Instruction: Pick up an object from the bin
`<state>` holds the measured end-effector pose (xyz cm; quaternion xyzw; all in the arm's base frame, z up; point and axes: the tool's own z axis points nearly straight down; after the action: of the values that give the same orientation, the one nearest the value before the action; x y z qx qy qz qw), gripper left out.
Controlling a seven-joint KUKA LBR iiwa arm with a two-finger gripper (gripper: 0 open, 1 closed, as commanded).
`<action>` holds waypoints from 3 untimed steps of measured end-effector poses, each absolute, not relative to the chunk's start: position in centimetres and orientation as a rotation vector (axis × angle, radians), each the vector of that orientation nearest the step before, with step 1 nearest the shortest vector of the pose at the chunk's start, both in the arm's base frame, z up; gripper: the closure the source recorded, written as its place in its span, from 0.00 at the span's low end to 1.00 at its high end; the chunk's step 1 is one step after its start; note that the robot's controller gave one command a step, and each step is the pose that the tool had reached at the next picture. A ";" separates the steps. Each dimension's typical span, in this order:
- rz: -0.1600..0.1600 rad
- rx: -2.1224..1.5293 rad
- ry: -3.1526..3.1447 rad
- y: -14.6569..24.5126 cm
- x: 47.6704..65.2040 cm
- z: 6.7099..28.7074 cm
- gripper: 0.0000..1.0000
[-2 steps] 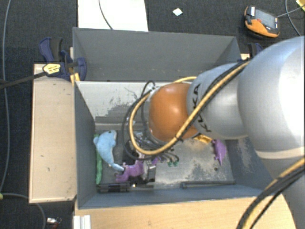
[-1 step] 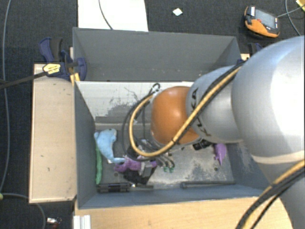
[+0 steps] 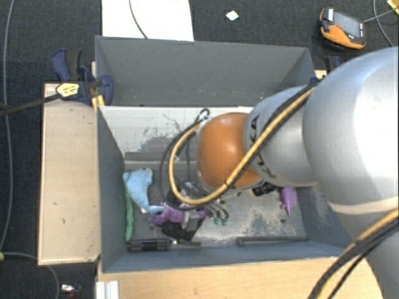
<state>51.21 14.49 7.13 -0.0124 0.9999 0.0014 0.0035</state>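
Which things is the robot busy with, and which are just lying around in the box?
Busy with: gripper, low in the grey bin; purple toy and black thing nearest it.
Just lying about: light blue toy and green strip at the left; another purple piece at the right; dark stick along the front.

Bin floor (image 3: 262,220), middle: hidden under orange wrist cover (image 3: 223,148). Purple piece (image 3: 288,199), right: partly behind arm (image 3: 349,123). Black item (image 3: 181,232), front: kind unclear.

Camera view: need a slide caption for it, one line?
Arm reaching into the grey bin, its orange wrist cover above a purple object, beside a light blue one.
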 end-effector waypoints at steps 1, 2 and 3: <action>0.005 -0.036 3.133 14.5 51.2 7.3 1.00; 0.004 -0.033 3.137 14.4 51.1 8.7 1.00; 0.002 -0.031 3.143 14.4 51.0 12.1 1.00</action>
<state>50.96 14.39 12.12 -0.0098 1.0000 0.0006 -0.0008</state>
